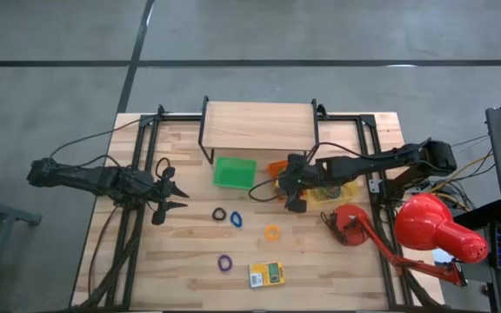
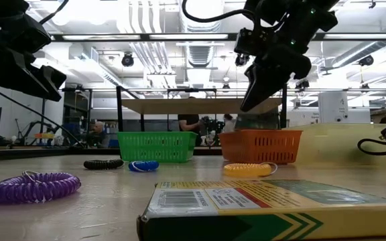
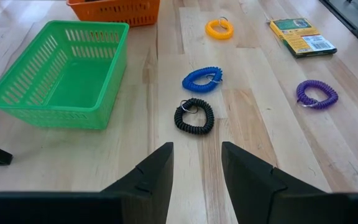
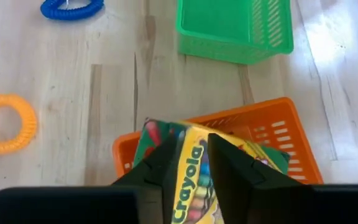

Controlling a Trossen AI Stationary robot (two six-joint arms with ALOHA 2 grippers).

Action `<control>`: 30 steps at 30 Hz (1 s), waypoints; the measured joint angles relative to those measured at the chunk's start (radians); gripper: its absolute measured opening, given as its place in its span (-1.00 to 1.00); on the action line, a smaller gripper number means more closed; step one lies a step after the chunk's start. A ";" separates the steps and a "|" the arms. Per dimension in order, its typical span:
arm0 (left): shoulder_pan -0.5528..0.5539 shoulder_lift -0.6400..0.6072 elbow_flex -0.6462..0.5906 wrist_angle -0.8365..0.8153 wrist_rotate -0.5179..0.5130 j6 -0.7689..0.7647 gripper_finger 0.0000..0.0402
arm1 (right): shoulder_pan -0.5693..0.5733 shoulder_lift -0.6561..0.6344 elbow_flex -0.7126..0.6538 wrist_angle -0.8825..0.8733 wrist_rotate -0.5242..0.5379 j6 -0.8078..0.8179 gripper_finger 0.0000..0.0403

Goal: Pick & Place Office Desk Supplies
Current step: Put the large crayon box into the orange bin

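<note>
My right gripper [image 4: 194,142] hangs over the orange tray [image 4: 272,124], fingers a little apart, tilted down. A yellow-and-green crayon box [image 4: 160,132] lies right under it in that tray; in the low view its upper end [image 2: 256,120] sticks up above the tray's rim. On the bare table lie black [image 3: 194,116], blue [image 3: 202,79], orange [image 3: 219,28] and purple [image 3: 316,94] coil loops and a second box [image 3: 302,36]. My left gripper [image 1: 174,198] waits open at the table's left, touching nothing. My right gripper comes at the crayon box from above on a slant, a finger on each side of the yellow printed face [image 4: 194,171]. I cannot tell whether the fingers touch it. The box leans tilted in the orange tray, its lower part inside.
A green tray [image 1: 234,171] stands left of the orange one, a yellow tray [image 1: 333,193] right of it, and a wooden shelf [image 1: 259,126] behind them. A big red desk lamp [image 1: 433,230] fills the near right corner. Free wood lies between the loops.
</note>
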State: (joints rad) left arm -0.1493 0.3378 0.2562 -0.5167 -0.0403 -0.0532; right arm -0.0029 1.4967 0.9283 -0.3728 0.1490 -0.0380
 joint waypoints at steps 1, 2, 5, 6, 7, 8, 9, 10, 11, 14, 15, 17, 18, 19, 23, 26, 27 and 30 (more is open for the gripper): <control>0.000 0.000 0.000 0.000 0.000 0.000 -0.29 | 0.000 0.000 0.000 0.001 0.000 -0.008 -0.56; 0.000 0.000 0.000 0.000 0.000 0.000 -0.29 | 0.000 0.000 0.000 0.003 0.000 -0.020 -0.54; 0.000 0.000 0.000 0.000 0.000 0.000 -0.29 | 0.001 0.000 0.000 0.027 0.000 -0.043 -0.48; 0.000 0.000 0.000 0.000 0.000 0.000 -0.29 | 0.000 0.000 0.000 0.041 0.000 -0.047 -0.46; 0.000 0.000 0.000 0.000 0.000 0.000 -0.29 | 0.000 0.000 0.000 0.060 0.000 -0.049 -0.45; 0.000 0.000 0.000 0.000 0.000 0.000 -0.29 | 0.000 0.000 0.001 0.082 0.000 -0.050 -0.44; 0.000 0.000 0.000 0.000 0.000 0.000 -0.29 | 0.000 0.000 0.003 0.105 0.000 -0.049 -0.43; 0.000 0.000 0.000 0.000 0.000 0.000 -0.29 | 0.001 -0.001 0.005 0.132 0.000 -0.048 -0.42; 0.000 0.000 0.000 0.000 0.000 0.000 -0.29 | 0.000 -0.002 0.008 0.157 0.000 -0.048 -0.42; 0.000 0.000 0.000 0.000 0.000 0.000 -0.29 | 0.004 -0.002 0.012 0.216 -0.002 0.000 -0.40; 0.000 0.000 0.000 0.000 0.000 0.000 -0.29 | 0.005 -0.002 0.012 0.227 -0.016 0.024 -0.40; 0.000 0.000 0.000 0.000 0.000 0.000 -0.29 | 0.009 -0.002 0.012 0.238 -0.072 0.042 -0.41; 0.000 0.000 0.000 0.000 0.000 0.000 -0.29 | 0.013 -0.002 0.012 0.238 -0.102 0.041 -0.41; 0.000 0.000 0.000 0.000 0.000 0.000 -0.29 | 0.020 -0.002 0.012 0.238 -0.125 0.034 -0.42; 0.000 0.000 0.000 0.000 0.000 0.000 -0.29 | 0.062 -0.002 0.012 0.239 -0.142 -0.001 -0.49; 0.000 0.000 0.000 0.000 0.000 0.000 -0.29 | 0.107 -0.002 0.012 0.252 -0.141 0.013 -0.55; 0.000 0.000 0.000 0.000 0.000 0.000 -0.29 | 0.125 -0.003 0.012 0.258 -0.132 0.027 -0.57; 0.000 0.000 0.000 0.000 0.000 0.000 -0.29 | 0.192 0.000 0.012 0.261 -0.057 0.091 -0.60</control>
State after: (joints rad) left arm -0.1493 0.3378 0.2562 -0.5170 -0.0404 -0.0535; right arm 0.1892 1.4963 0.9401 -0.1123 0.0924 0.0528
